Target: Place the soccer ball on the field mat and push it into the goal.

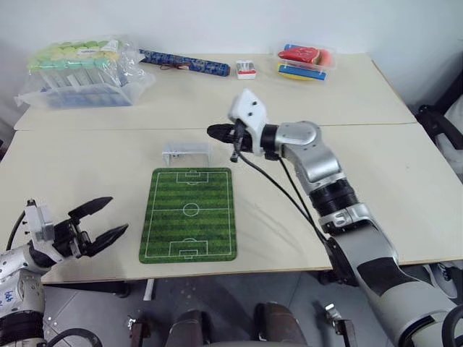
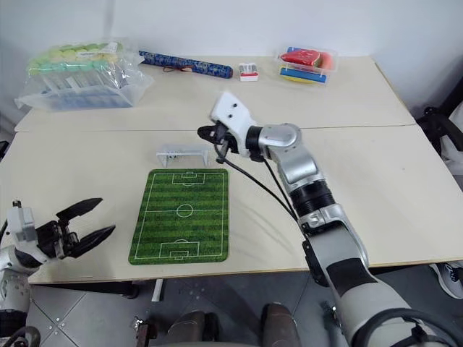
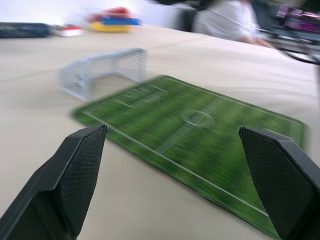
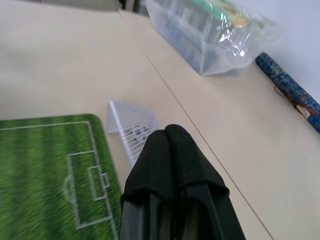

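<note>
The green field mat (image 1: pixel 189 213) lies flat near the table's front edge. The small white goal (image 1: pixel 185 151) stands just past the mat's far end, with its mouth facing the mat. A tiny dark-speckled ball, apparently the soccer ball (image 1: pixel 173 154), sits inside the goal near its left post and shows through the net (image 4: pixel 131 134). My right gripper (image 1: pixel 213 132) is shut on nothing. It hovers level above the table, just right of and beyond the goal. My left gripper (image 1: pixel 116 215) is open and empty, off the mat's near-left corner, pointing across the mat (image 3: pixel 200 130) toward the goal (image 3: pixel 100 67).
At the back of the table are a clear bag of tubes (image 1: pixel 83 72), a long blue patterned strip (image 1: pixel 184 63), a small white-and-red box (image 1: pixel 246 69) and a clear tub of coloured items (image 1: pixel 305 61). A seam (image 1: pixel 362 124) crosses the tabletop behind the goal.
</note>
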Controlling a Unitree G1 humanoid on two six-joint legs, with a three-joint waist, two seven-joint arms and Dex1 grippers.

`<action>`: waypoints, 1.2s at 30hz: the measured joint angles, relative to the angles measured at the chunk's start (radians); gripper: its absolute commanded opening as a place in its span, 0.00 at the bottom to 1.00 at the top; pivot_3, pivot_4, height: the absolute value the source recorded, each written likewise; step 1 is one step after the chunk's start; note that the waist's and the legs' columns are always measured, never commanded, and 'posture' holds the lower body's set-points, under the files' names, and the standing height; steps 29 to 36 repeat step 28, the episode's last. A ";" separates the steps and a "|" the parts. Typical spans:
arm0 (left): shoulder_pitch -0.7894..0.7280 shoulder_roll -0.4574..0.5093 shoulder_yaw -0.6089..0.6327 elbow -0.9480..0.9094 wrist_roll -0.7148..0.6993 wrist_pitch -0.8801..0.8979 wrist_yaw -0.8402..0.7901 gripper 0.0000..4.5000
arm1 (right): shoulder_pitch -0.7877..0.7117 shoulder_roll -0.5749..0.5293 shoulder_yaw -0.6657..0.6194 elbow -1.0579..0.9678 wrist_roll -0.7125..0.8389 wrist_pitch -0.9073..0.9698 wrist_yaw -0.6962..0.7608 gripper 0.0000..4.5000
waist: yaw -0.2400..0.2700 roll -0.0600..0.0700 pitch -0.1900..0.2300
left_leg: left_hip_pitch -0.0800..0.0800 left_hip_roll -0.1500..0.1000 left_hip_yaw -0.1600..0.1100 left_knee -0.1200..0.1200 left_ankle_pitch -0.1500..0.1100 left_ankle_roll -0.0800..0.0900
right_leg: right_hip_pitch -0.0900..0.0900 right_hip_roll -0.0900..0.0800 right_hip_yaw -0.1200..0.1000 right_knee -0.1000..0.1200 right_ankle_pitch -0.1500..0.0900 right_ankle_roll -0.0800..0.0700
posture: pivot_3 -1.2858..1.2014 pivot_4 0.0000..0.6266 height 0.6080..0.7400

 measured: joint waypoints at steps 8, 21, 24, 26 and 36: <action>-0.014 0.040 0.029 0.045 0.067 -0.035 0.105 1.00 | 0.141 -0.261 -0.034 0.006 0.051 -0.067 0.277 0.63 | 0.000 0.000 0.002 | 0.000 -0.004 0.001 0.000 0.000 0.000 | 0.001 -0.001 0.000 -0.002 0.000 0.000 | 0.52 0.24 1.00; 0.123 0.078 0.142 0.023 0.046 0.054 0.133 1.00 | 0.350 -0.466 -0.118 0.014 0.143 -0.160 0.546 0.99 | -0.003 -0.001 0.003 | 0.001 0.001 0.006 0.002 0.000 0.000 | 0.001 -0.001 0.001 -0.004 0.000 0.000 | 0.52 0.24 1.00; 0.142 0.089 0.152 -0.001 0.042 0.056 0.126 1.00 | 0.370 -0.472 -0.129 -0.012 0.154 -0.158 0.541 0.99 | -0.001 -0.001 0.003 | 0.004 0.002 0.007 0.002 0.000 0.000 | 0.004 -0.001 0.001 -0.007 0.000 0.000 | 0.52 0.24 1.00; 0.156 0.090 0.162 -0.005 0.042 0.062 0.124 1.00 | 0.387 -0.480 -0.132 -0.016 0.154 -0.154 0.535 0.99 | 0.003 -0.001 0.003 | 0.004 0.002 0.007 0.002 0.000 0.000 | 0.005 -0.001 0.001 -0.008 0.000 0.000 | 0.52 0.24 1.00; 0.162 0.089 0.164 -0.013 0.040 0.075 0.124 1.00 | 0.409 -0.481 -0.142 -0.033 0.155 -0.140 0.527 0.99 | 0.010 -0.001 0.003 | 0.004 0.002 0.007 0.002 0.000 0.000 | 0.004 -0.001 0.001 -0.008 0.000 0.000 | 0.52 0.24 1.00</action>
